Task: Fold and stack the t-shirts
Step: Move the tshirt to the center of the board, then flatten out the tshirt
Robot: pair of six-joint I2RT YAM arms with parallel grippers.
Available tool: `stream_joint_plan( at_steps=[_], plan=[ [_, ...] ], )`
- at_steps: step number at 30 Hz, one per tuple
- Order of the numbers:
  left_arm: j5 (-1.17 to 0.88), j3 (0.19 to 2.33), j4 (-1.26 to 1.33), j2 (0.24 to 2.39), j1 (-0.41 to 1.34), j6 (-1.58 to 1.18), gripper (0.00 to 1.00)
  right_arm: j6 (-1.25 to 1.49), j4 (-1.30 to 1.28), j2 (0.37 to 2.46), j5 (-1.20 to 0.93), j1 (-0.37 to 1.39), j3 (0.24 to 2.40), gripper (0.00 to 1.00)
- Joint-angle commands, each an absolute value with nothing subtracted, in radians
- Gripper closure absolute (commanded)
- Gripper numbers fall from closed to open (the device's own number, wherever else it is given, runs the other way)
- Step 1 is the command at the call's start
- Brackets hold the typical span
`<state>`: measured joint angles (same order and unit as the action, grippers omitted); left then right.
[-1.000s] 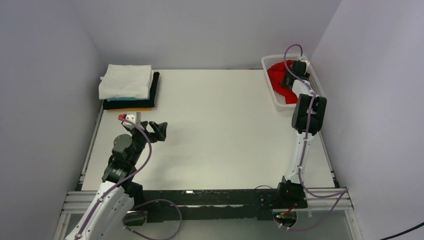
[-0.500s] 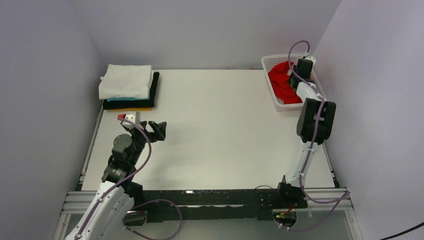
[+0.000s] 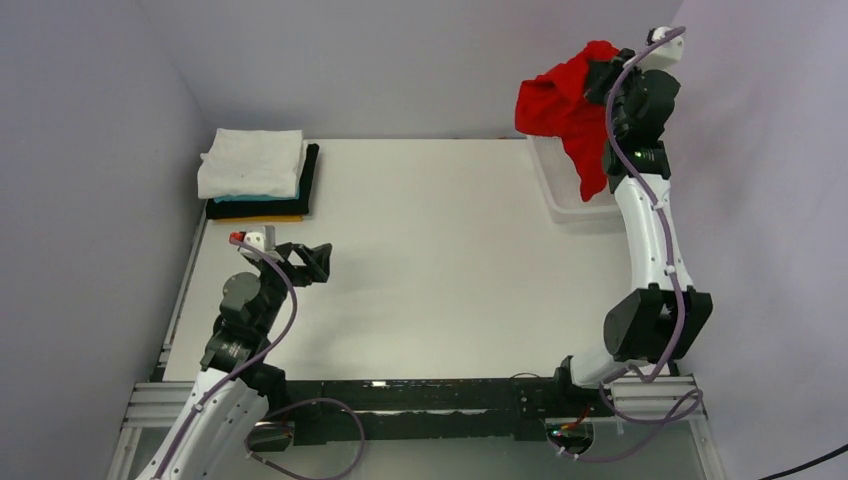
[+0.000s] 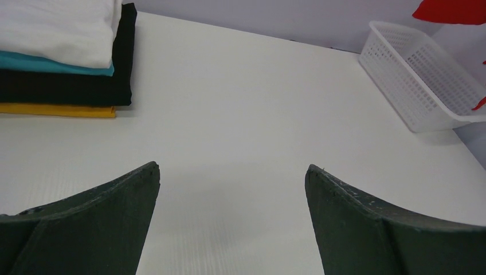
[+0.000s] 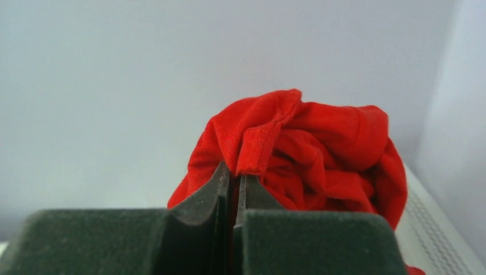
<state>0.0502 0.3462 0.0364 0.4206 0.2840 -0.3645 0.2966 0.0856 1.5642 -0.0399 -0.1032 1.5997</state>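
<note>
Two claws, two different states. My right claw (image 3: 600, 74) is up high over the far right corner. It is clamped on a fold of the red t-shirt (image 3: 555, 100), which hangs bunched in the air above the white mesh basket (image 3: 562, 205). From the right wrist camera I see the jaws pressed together on a hemmed edge of the cloth, and the rest of the shirt is balled up beyond them against the pale wall. The shirt's lowest tail dangles toward the basket. I cannot tell whether it touches the rim.

My left claw (image 3: 318, 262) is held well above the near left part of the white surface (image 3: 450, 250). Its two dark fingers (image 4: 114, 195) are spread wide apart with only bare surface between them, and they point toward the far side.

The folded shirts lie stacked on the surface in the far left corner, well apart from both claws. The white shirt (image 3: 252, 163) is on top, with a thin teal shirt (image 4: 51, 63) under it. Below that is the black shirt (image 4: 63, 87), which sticks out a little on the stack's right side. The yellow-orange shirt (image 4: 57, 110) is at the bottom, showing only as a narrow strip along the near edge.
</note>
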Motion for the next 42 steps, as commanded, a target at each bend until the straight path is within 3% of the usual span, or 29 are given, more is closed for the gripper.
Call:
stream_joint_plan(
  at_steps=[1,9,12,15,16,18,19,20,21,22,26,32,38,42],
  plan=[
    [0.082,0.379,0.012,0.423,0.284,-0.411,0.01,0.297,0.065,1.451,-0.243,0.018,1.686,1.0],
    [0.143,0.424,-0.09,0.463,0.282,-0.463,0.01,0.343,0.045,1.375,-0.33,0.265,1.583,1.0],
    [0.151,0.44,-0.119,0.473,0.283,-0.479,0.01,0.383,0.004,1.408,-0.509,0.293,1.534,1.0],
    [0.152,0.436,-0.12,0.48,0.283,-0.495,0.01,0.461,0.062,1.451,-0.583,0.332,1.376,1.0],
    [0.155,0.432,-0.115,0.486,0.283,-0.504,0.01,0.462,0.084,1.472,-0.565,0.356,1.328,0.95],
    [0.159,0.428,-0.115,0.508,0.284,-0.529,0.01,0.44,0.075,1.535,-0.486,0.389,1.264,0.7],
    [0.154,0.43,-0.121,0.525,0.284,-0.538,0.01,0.415,0.043,1.575,-0.451,0.395,1.253,0.52],
    [0.145,0.433,-0.128,0.541,0.284,-0.542,0.01,0.367,-0.01,1.612,-0.416,0.399,1.258,0.23],
    [0.141,0.438,-0.138,0.558,0.283,-0.545,0.01,0.346,-0.079,1.651,-0.368,0.4,1.274,0.04],
    [0.14,0.445,-0.15,0.574,0.283,-0.551,0.01,0.319,-0.138,1.681,-0.331,0.399,1.291,0.01],
    [0.134,0.452,-0.156,0.639,0.284,-0.567,0.01,0.284,-0.186,1.656,-0.221,0.398,1.253,0.0],
    [0.015,0.437,-0.09,0.797,0.284,-0.61,0.01,0.323,-0.111,1.417,0.027,0.397,1.023,0.0],
    [-0.141,0.426,-0.064,0.99,0.3,-0.628,0.01,0.359,0.022,1.159,0.104,0.396,0.732,0.0],
    [-0.183,0.41,-0.048,1.055,0.373,-0.628,0.01,0.362,0.012,1.093,0.16,0.392,0.683,0.0]
  ],
)
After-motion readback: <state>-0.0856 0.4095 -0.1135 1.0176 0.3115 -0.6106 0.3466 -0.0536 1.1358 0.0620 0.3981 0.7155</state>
